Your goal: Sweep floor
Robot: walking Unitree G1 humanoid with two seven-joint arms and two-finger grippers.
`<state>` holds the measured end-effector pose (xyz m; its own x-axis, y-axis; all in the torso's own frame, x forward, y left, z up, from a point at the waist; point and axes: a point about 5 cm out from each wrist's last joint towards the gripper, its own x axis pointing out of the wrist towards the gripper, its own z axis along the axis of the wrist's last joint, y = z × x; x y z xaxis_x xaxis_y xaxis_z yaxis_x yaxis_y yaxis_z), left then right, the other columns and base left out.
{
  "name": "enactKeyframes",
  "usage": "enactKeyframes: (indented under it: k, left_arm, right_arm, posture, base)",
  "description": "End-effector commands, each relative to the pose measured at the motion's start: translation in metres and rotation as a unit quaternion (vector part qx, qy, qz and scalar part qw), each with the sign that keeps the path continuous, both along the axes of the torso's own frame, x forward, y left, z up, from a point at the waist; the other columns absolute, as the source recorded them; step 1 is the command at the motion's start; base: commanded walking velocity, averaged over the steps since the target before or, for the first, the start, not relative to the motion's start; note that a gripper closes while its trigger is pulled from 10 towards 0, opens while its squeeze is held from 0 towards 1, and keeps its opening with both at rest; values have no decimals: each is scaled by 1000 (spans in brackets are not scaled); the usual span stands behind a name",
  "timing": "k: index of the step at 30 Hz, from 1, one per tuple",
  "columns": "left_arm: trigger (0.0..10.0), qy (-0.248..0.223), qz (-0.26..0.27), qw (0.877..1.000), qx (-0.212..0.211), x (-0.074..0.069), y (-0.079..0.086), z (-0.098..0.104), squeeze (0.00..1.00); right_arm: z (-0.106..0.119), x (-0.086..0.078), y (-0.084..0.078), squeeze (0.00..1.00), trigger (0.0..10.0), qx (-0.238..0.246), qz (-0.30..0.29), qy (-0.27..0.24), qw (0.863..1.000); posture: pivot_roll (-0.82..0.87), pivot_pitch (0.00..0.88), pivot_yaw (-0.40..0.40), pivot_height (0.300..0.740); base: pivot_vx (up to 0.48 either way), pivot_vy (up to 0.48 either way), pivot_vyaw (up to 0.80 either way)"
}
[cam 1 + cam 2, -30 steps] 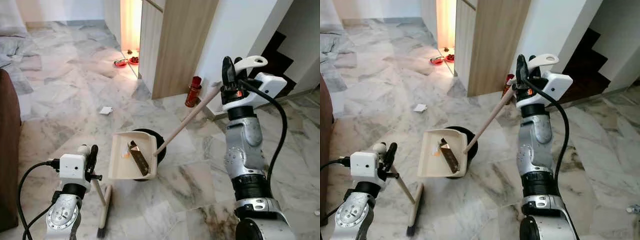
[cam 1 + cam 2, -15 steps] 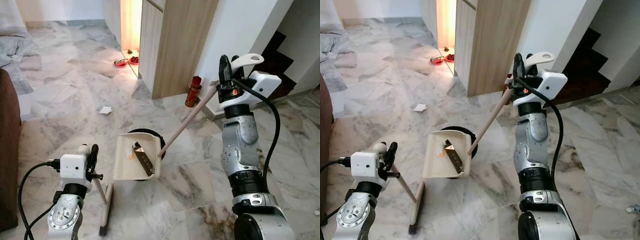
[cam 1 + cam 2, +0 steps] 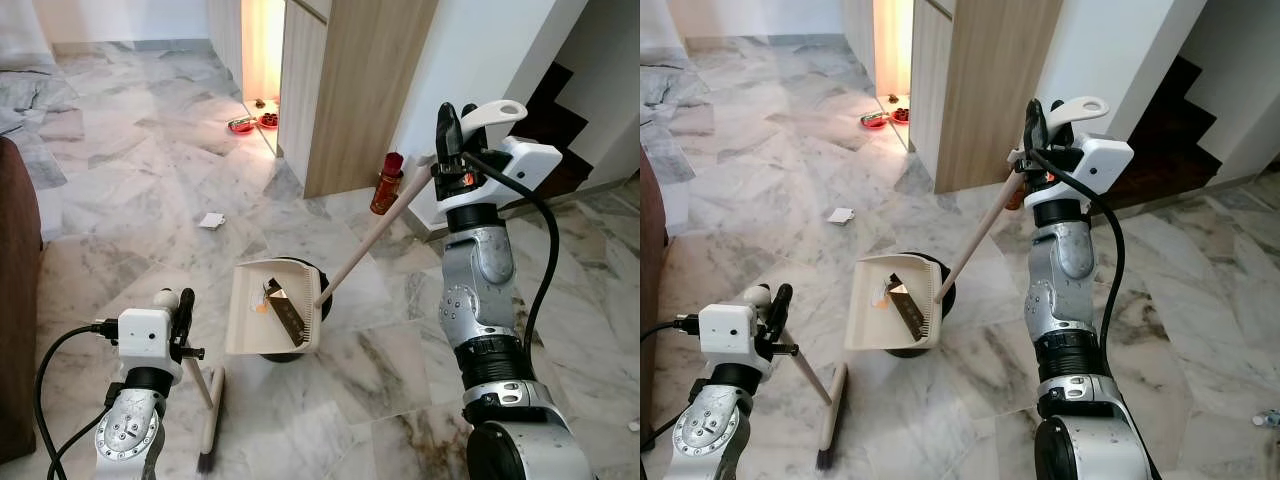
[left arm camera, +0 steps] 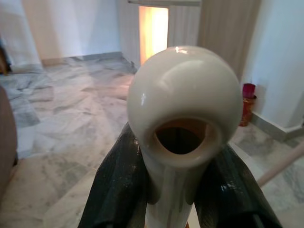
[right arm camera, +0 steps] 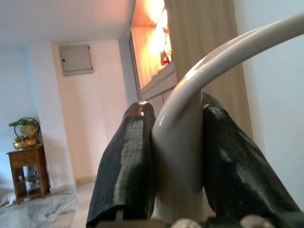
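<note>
Dustpan (image 3: 272,308): cream, long-handled, raised and tilted over a black round bin (image 3: 300,275) that stands on the marble floor (image 3: 130,190). The pan's open tray faces the camera. Inside it lie a dark brown open packet and a small orange scrap. Its pale handle (image 3: 375,232) runs diagonally up to the right hand (image 3: 447,150).

Right hand: held high, beside the wooden cabinet panel (image 3: 350,80). In the right wrist view both black fingers (image 5: 126,161) are pressed against the cream handle loop (image 5: 183,142), one on each side, closed firmly on the dustpan's handle end.

Broom (image 3: 210,415): cream stick with its dark-bristled head resting on the floor near the lower edge of the left eye view, just left of the dustpan and bin. The stick leans up towards the left hand (image 3: 183,318).

Left hand: low, at the robot's left front. In the left wrist view the two black fingers (image 4: 116,190) clasp the broom's stick just below its rounded, hollow cream end cap (image 4: 184,102); closed on the broom.

Surroundings: a red bottle (image 3: 387,183) stands on the floor at the foot of the white wall, behind the dustpan handle. A small white paper scrap (image 3: 210,221) lies on the floor well apart from the bin, towards the far left. Two red bowls (image 3: 250,124) sit by the lit doorway. A brown sofa edge (image 3: 15,300) borders the left side.
</note>
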<state>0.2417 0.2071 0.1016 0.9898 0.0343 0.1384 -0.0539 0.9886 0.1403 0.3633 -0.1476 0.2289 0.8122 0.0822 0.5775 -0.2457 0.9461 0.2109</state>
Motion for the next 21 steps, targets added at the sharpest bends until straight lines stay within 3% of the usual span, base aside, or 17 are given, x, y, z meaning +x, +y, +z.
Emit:
enactKeyframes:
  k: [1,11,21]
  left_arm:
    - [10000,-30,10,999,15,-2,4,9,0]
    - [10000,-43,30,997,54,-12,25,24,0]
    - [10000,-37,31,997,57,-16,24,22,0]
  right_arm:
    - [16,-2,-9,0,10000,12,-19,-40,999]
    - [16,-2,-9,0,10000,11,-20,-42,999]
    - [15,0,-9,0,10000,5,-22,-41,999]
  posture:
    - [165,9,-172,740]
    - [173,12,-168,740]
    - [174,8,-169,740]
  base:
    - [244,0,0]
    - [72,0,0]
    - [290,0,0]
